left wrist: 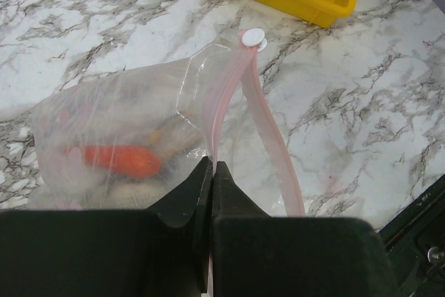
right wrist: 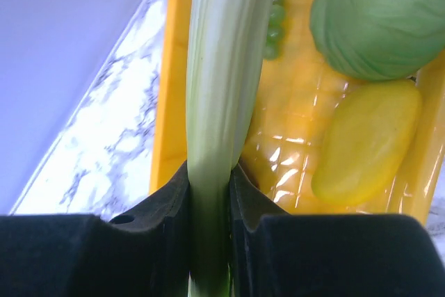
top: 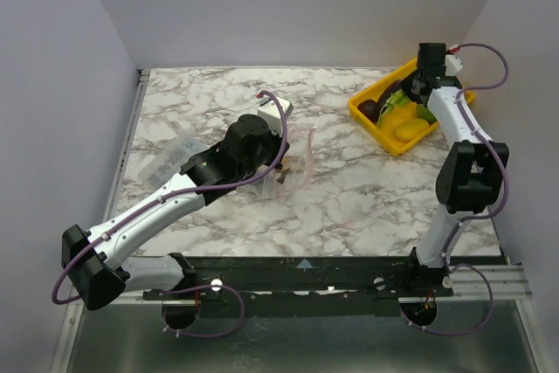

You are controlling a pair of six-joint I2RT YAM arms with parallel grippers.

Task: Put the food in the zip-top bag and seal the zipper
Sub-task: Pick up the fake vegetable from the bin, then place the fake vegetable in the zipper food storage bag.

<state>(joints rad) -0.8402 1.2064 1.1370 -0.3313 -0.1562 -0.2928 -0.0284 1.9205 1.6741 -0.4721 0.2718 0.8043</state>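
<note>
Now the right gripper (right wrist: 208, 193) pinches the green leafy stalk (right wrist: 222, 67) over the yellow tray (right wrist: 174, 67); it is best lifted straight clear of the rim. Well left of the tray, the left gripper (left wrist: 212, 179) clamps the zip-top bag (left wrist: 125, 109) at its zipper (left wrist: 274, 144) and should hold the mouth wide.

No legible writing.
No letters, numbers, brands or signs can be read on the zip-top bag (left wrist: 125, 102), the yellow tray (top: 376, 128) or the counter (top: 349, 207).
</note>
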